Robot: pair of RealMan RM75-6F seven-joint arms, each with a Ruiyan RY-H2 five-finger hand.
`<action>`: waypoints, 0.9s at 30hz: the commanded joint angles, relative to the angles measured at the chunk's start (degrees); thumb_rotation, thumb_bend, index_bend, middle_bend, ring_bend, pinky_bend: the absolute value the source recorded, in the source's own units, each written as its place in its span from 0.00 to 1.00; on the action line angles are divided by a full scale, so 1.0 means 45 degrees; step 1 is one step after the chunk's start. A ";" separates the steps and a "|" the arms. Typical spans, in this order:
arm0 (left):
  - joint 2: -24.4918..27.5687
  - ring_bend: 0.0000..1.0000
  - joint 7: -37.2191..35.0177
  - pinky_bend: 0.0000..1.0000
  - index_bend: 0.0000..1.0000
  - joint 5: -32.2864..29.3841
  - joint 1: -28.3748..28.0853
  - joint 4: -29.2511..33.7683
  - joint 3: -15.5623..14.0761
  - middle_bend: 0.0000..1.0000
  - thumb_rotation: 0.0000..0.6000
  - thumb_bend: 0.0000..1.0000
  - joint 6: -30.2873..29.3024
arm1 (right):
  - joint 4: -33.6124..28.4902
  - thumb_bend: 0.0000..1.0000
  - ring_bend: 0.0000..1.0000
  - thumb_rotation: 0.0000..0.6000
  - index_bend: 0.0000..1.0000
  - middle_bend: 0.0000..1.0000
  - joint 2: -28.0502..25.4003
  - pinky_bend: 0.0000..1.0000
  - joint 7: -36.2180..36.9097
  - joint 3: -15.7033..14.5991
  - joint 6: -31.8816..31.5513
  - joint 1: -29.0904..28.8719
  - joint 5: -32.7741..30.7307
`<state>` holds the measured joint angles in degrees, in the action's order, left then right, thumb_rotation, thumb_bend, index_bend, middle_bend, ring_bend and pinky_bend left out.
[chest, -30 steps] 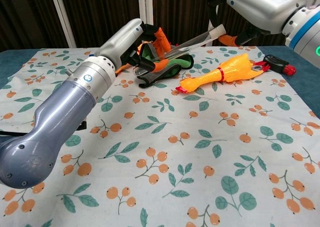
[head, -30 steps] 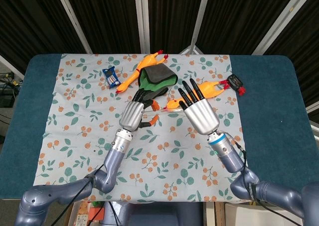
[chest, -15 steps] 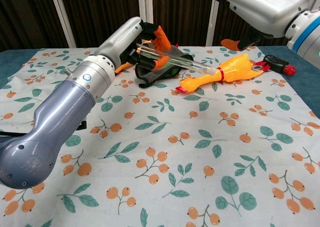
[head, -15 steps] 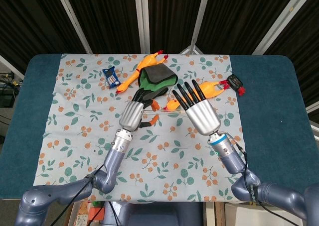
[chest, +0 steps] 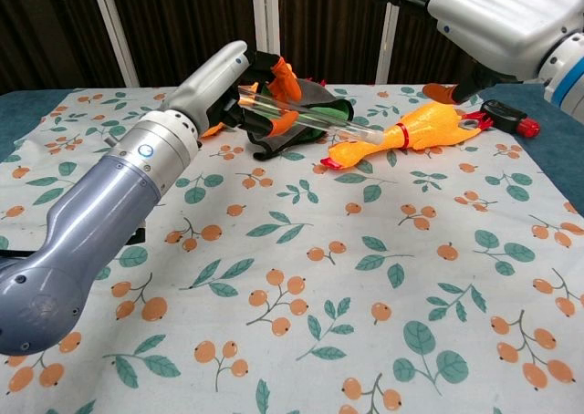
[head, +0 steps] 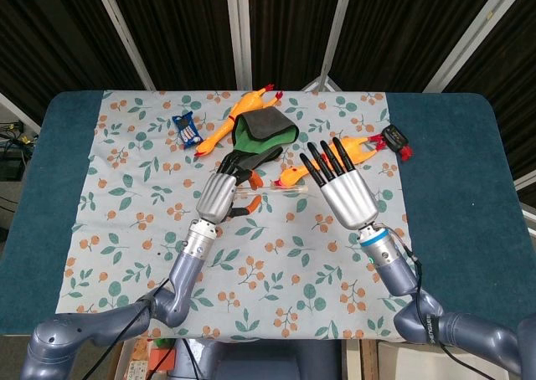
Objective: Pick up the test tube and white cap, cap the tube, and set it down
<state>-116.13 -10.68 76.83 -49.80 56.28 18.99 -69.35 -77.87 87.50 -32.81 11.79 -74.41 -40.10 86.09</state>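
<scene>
My left hand (head: 219,194) pinches one end of the clear test tube (head: 280,190) between orange-tipped fingers. In the chest view the test tube (chest: 310,115) slopes down to the right from the left hand (chest: 214,77), above the cloth and toward the rubber chicken. Its far end looks pale; I cannot tell whether that is the white cap. My right hand (head: 343,192) hovers just right of the tube's free end with its fingers spread and nothing in them. The chest view shows the right hand (chest: 497,17) high at the top right, apart from the tube.
A green and black cloth (head: 264,133) lies behind the hands. One rubber chicken (head: 243,116) lies at the back, another chicken (chest: 411,131) under the tube's far end. A blue item (head: 188,129) and a red-black tool (head: 395,137) lie on the floral tablecloth (head: 126,187).
The right hand has let go of the tube's far end and drawn away to the right. The tube, raised to the right before, now slopes down, held by the left hand alone.
</scene>
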 commanded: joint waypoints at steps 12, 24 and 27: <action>-0.0267 0.14 -0.0786 0.00 0.63 0.0514 0.0779 -0.0345 -0.1191 0.65 1.00 0.76 0.0017 | -0.0051 0.36 0.00 1.00 0.04 0.05 -0.0500 0.00 -0.0051 0.0052 -0.0125 0.0373 -0.0291; -0.0251 0.14 -0.1104 0.00 0.60 0.0949 0.1443 -0.0416 -0.1927 0.63 1.00 0.69 -0.0071 | -0.0376 0.36 0.00 1.00 0.04 0.05 -0.0727 0.00 -0.0055 0.0076 -0.0144 0.0527 -0.0394; 0.0010 0.14 -0.1023 0.00 0.58 0.1009 0.1618 -0.0195 -0.2015 0.61 1.00 0.60 -0.0110 | -0.0475 0.36 0.00 1.00 0.04 0.05 -0.0716 0.00 -0.0056 0.0079 -0.0149 0.0562 -0.0437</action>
<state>-116.56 -15.51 81.24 -42.84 55.02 10.13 -69.76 -79.96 84.26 -33.07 12.14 -75.08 -37.61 84.17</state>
